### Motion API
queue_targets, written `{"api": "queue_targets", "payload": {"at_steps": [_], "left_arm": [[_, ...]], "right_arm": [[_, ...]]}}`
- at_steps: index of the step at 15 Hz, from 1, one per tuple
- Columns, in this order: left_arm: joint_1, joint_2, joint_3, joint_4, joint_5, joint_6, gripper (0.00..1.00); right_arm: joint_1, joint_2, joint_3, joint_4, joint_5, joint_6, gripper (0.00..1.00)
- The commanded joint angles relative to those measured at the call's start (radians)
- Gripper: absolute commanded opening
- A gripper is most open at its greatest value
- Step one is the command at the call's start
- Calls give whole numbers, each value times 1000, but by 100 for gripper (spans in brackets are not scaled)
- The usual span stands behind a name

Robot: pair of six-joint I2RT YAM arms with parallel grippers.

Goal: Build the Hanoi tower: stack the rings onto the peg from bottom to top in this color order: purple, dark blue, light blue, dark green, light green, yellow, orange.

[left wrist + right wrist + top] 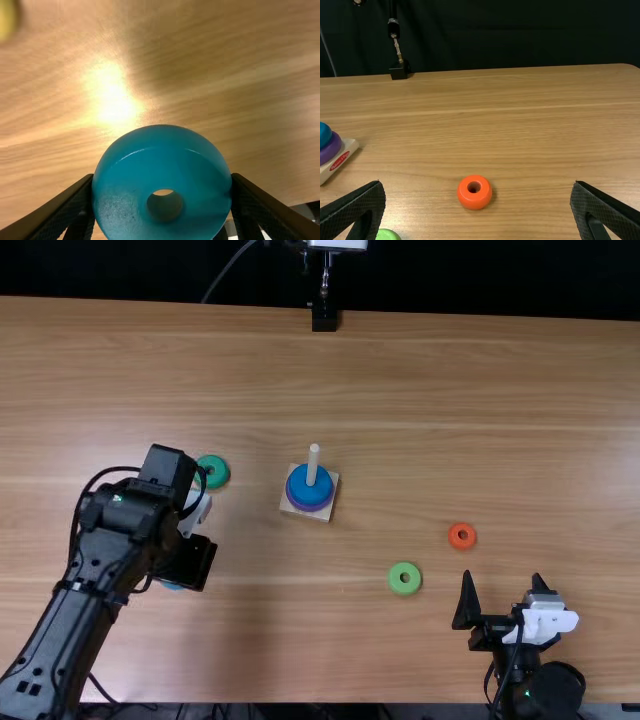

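My left gripper (190, 562) is low over the left side of the table, its fingertips hidden by its own body. In the left wrist view, the left gripper (162, 185) is shut on the light blue ring (125, 175), which spans both fingers; a bit of that light blue ring (172, 586) peeks out below the gripper in the top view. The peg (313, 465) carries the dark blue ring (302, 484) above the purple ring (309, 507). My right gripper (503, 577) stands open near the front edge; in its wrist view, nothing is between the right gripper's fingers (477, 184).
The orange ring (462, 536) and light green ring (405, 578) lie right of the peg's base (334, 490). A dark green ring (215, 472) is partly behind the left arm. A yellow ring (6, 20) shows at the left wrist view's corner. A black stand (325, 318) is at the far edge.
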Motion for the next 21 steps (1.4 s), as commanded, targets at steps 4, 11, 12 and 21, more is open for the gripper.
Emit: {"api": "queue_targets", "payload": {"at_steps": [4,11,12,21], "left_arm": [[-35,32,264,-92,-38,-8,9],[-151,244,609,-196,-38,-39,9],[-161,282,663,-209,-38,-41,9],[-265,529,1008,-213,-32,-102,9]], "right_arm": [[-11,-13,-54,-74,-3,2,100],[-11,-13,-54,-74,-3,2,100],[-11,-13,-54,-74,-3,2,100],[-11,-13,-54,-74,-3,2,100]]}}
